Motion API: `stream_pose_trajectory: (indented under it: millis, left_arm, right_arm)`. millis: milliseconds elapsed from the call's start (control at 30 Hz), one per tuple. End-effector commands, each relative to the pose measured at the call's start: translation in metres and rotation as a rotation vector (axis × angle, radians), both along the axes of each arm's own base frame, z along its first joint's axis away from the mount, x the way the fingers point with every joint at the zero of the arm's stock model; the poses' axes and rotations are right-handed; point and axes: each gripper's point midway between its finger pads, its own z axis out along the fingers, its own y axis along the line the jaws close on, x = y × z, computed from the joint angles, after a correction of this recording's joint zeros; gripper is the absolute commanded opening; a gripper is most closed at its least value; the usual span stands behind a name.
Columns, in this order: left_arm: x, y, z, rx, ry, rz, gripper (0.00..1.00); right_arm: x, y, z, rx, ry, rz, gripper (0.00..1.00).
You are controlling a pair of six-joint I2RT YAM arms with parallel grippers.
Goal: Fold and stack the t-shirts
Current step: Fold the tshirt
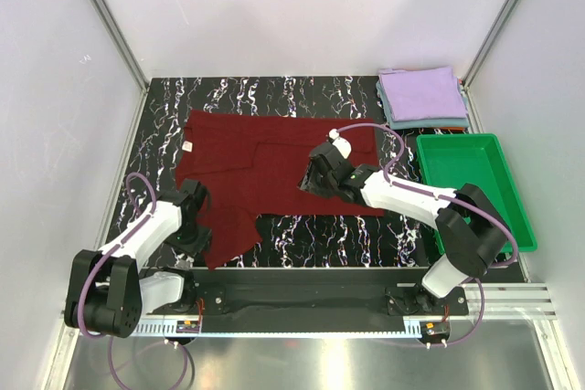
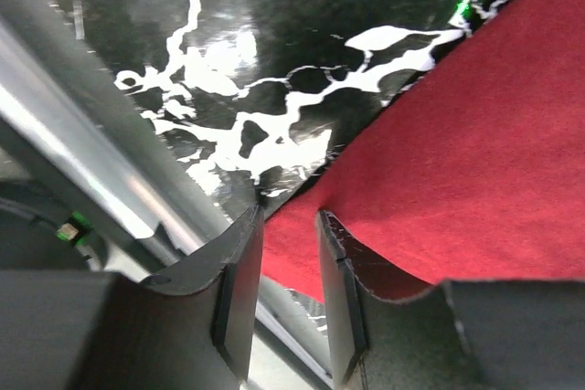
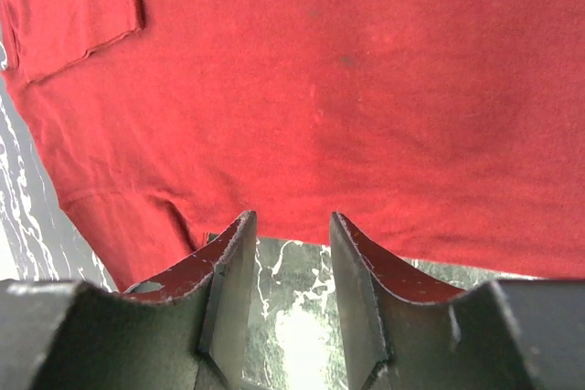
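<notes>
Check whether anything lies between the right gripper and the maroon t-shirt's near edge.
Nothing visible does. The right gripper is right at the near hem of the maroon t-shirt, jaws apart, with only the marble table showing between its fingers.

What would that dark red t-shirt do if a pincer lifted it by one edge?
Probably flop: the t-shirt lies flat with folds and soft creases, so a lifted edge would likely drape while the rest trails. It looks thin, so likely light. Pushed, it would probably bunch up rather than slide across the table.
</notes>
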Motion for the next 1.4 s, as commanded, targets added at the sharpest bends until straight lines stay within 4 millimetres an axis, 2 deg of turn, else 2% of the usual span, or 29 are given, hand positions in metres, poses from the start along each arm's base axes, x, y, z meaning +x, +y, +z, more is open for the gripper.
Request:
stream_pose_trajectory:
  millis: [0,133,233,267,333,367,400,467,500,567,600,667,767,867,1067,1233,1267,1367]
  left_arm:
    - [0.01,-0.008,-0.005,-0.031,-0.043,0.01,0.35]
    - [0.01,-0.012,-0.007,-0.029,-0.054,0.005,0.35]
    - [0.003,-0.016,-0.015,-0.045,-0.038,0.006,0.25]
    - [0.007,-0.019,-0.017,-0.058,-0.059,0.004,0.18]
    - [0.012,-0.019,-0.016,-0.058,-0.077,-0.001,0.1]
    - [0.016,-0.02,-0.014,-0.062,-0.093,-0.003,0.0]
    - [0.022,-0.021,-0.01,-0.065,-0.112,-0.008,0.0]
    - [0.028,-0.018,-0.001,-0.043,-0.133,-0.016,0.0]
    - [0.036,-0.017,0.007,-0.036,-0.161,-0.014,0.0]
    - [0.044,-0.013,0.019,-0.01,-0.198,-0.019,0.0]
    - [0.048,-0.012,0.024,-0.006,-0.219,-0.02,0.0]
    - [0.055,-0.012,0.035,-0.002,-0.26,-0.02,0.0]
    - [0.056,-0.01,0.043,0.006,-0.28,-0.014,0.0]
    - [0.056,-0.006,0.047,0.024,-0.291,-0.011,0.0]
    - [0.066,-0.013,0.051,-0.008,-0.315,-0.029,0.0]
    - [0.076,-0.015,0.057,-0.004,-0.318,-0.048,0.0]
    - [0.078,-0.014,0.059,0.002,-0.322,-0.05,0.0]
    - [0.087,-0.012,0.071,0.017,-0.358,-0.052,0.0]
  right_arm:
    - [0.01,-0.005,0.013,0.025,-0.053,-0.017,0.45]
    - [0.009,-0.011,0.011,0.024,-0.053,-0.026,0.45]
    - [0.005,-0.015,0.01,0.019,-0.045,-0.031,0.45]
    - [0.003,-0.017,0.009,0.013,-0.037,-0.034,0.46]
    - [-0.005,-0.038,-0.001,-0.055,0.002,-0.092,0.51]
    - [-0.016,-0.056,-0.01,-0.119,0.051,-0.126,0.52]
    - [-0.018,-0.066,-0.002,-0.112,0.053,-0.174,0.53]
    - [-0.024,-0.091,-0.002,-0.152,0.052,-0.253,0.55]
    - [-0.031,-0.104,0.008,-0.136,0.056,-0.309,0.62]
    - [-0.039,-0.132,0.008,-0.177,0.061,-0.405,0.67]
    - [-0.041,-0.139,0.018,-0.137,0.05,-0.468,0.69]
    - [-0.048,-0.161,0.023,-0.132,0.044,-0.572,0.69]
    - [-0.05,-0.179,0.026,-0.145,0.012,-0.632,0.68]
    - [-0.046,-0.19,0.026,-0.155,0.017,-0.661,0.67]
    - [-0.048,-0.213,0.001,-0.289,0.133,-0.72,0.64]
    - [-0.041,-0.212,-0.014,-0.262,0.137,-0.749,0.61]
    - [-0.032,-0.208,-0.014,-0.236,0.116,-0.743,0.61]
    - [-0.026,-0.204,-0.024,-0.225,0.116,-0.741,0.59]
